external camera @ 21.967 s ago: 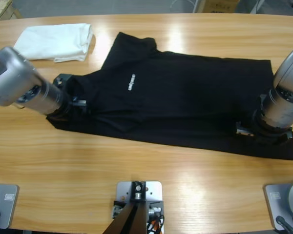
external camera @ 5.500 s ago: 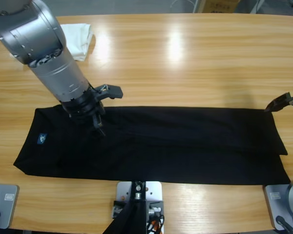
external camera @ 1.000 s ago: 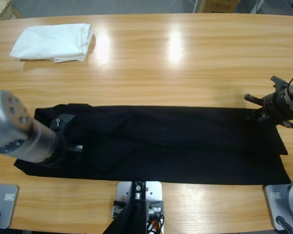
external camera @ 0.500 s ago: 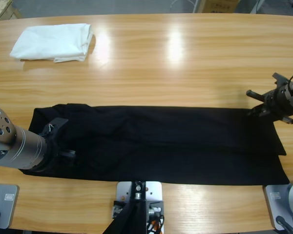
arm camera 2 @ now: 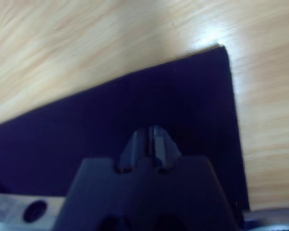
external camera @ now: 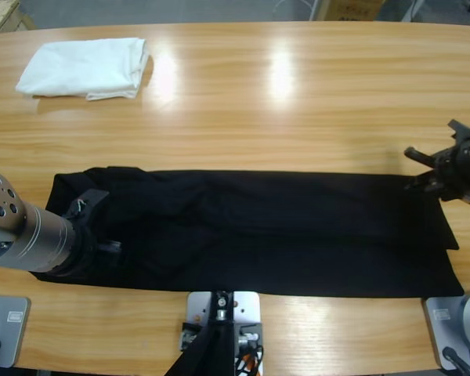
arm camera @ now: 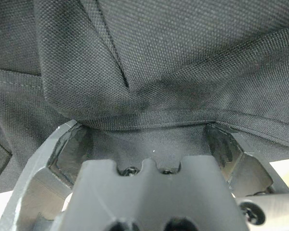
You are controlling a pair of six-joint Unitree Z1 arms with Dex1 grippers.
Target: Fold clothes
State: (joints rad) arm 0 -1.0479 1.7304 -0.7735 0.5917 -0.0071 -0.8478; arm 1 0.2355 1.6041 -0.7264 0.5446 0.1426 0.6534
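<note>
The clothes, a black shirt [external camera: 258,227], lie folded into a long band across the near half of the table. My left gripper [external camera: 98,227] is at the band's left end, low on the cloth. In the left wrist view the jaws of the left gripper [arm camera: 144,134] stand wide apart, open, and a hem of the shirt [arm camera: 183,57] is bunched between them. My right gripper [external camera: 423,168] hovers at the band's far right corner. The right wrist view shows my right gripper [arm camera 2: 149,137] shut and empty above the shirt [arm camera 2: 111,120].
A folded white garment [external camera: 86,66] lies at the far left of the wooden table [external camera: 298,102]. Bare wood [arm camera 2: 86,38] shows beyond the shirt's corner in the right wrist view.
Over the last second the left arm drew back toward the left edge and then held still. The right gripper moved a little up and to the right, still above the shirt's corner.
</note>
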